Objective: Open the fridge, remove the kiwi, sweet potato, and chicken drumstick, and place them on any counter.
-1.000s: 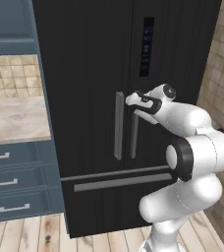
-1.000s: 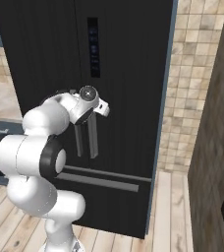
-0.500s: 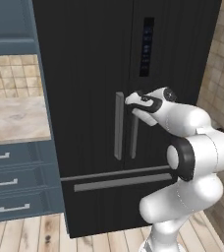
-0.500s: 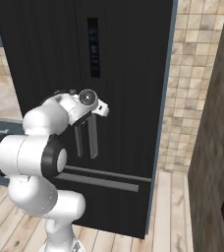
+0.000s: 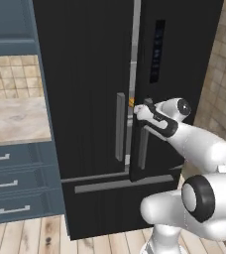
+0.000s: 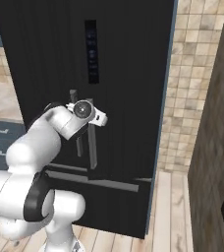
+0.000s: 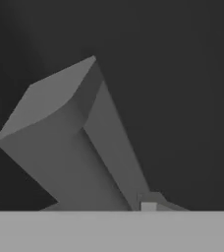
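With the arm stretched forward from the base, I see the gripper (image 5: pixel 141 112) at the top end of the right-hand handle (image 5: pixel 143 144) of the fridge (image 5: pixel 90 74); in the left base view the hand sits right against that grey bar, near the seam between the two doors; the left-hand handle (image 5: pixel 120 126) stands free just beside it, untouched. From the right base view the hand (image 6: pixel 97 117) lies across the upper part of the same handle (image 6: pixel 91 147), with the other handle (image 6: pixel 76 123) partly hidden behind the wrist. In the hand view the handle (image 7: pixel 70 142) runs slantwise as a thick grey bar close to the camera, its squared end toward the upper left, against the black door; the fingers seem to be drawn in around the bar, but I cannot tell for certain whether they actually clamp it, since the tips are hidden. The right door looks slightly ajar at the seam, where a thin bright strip and a small spot of orange show in the left base view; I cannot tell what the orange is. The grey drawer bar (image 5: pixel 122 183) lies across the fridge below both handles; the counter (image 5: pixel 13 119) sits to the left of the fridge, over blue-grey drawers (image 5: pixel 16 186).
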